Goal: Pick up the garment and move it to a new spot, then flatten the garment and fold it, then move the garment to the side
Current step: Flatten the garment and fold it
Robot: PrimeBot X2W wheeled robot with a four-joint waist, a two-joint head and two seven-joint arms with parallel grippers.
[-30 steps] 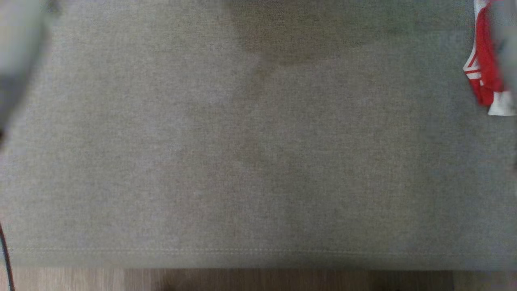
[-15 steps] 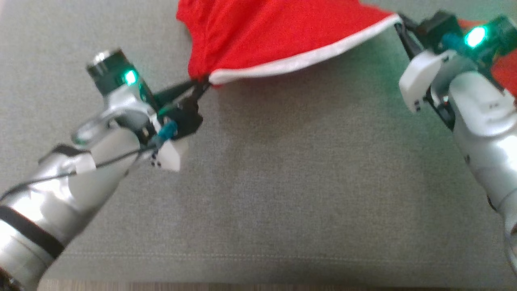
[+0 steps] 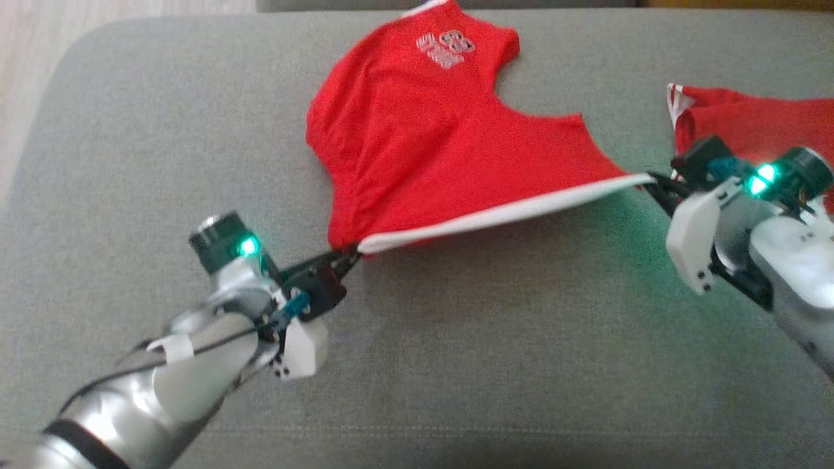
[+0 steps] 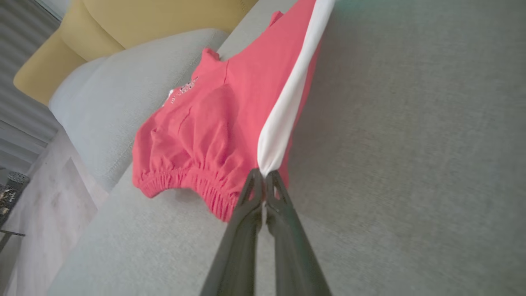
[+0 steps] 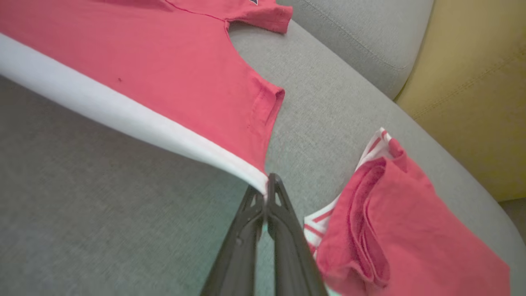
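The garment (image 3: 423, 150) is red with a white band along one edge and a pale print near its far end. It hangs stretched over the grey sofa seat (image 3: 488, 352), its far part lying on the cushion. My left gripper (image 3: 350, 255) is shut on the band's left corner, beside a gathered elastic hem (image 4: 185, 181). My right gripper (image 3: 651, 184) is shut on the band's right corner. The wrist views show each pair of fingers pinched on the white band: left gripper (image 4: 263, 177), right gripper (image 5: 268, 184). The band (image 5: 123, 119) runs taut between them.
A second red cloth with white stripes (image 3: 749, 124) lies folded at the seat's right end, just beyond my right gripper, also in the right wrist view (image 5: 390, 230). A grey back cushion (image 4: 123, 94) and a yellow one (image 5: 472, 90) stand behind. Pale floor (image 3: 32, 78) lies past the left end.
The head camera has swung, so the whole picture shifted and more of the garment shows. Both grippers stay shut on the white band, still stretched between them.
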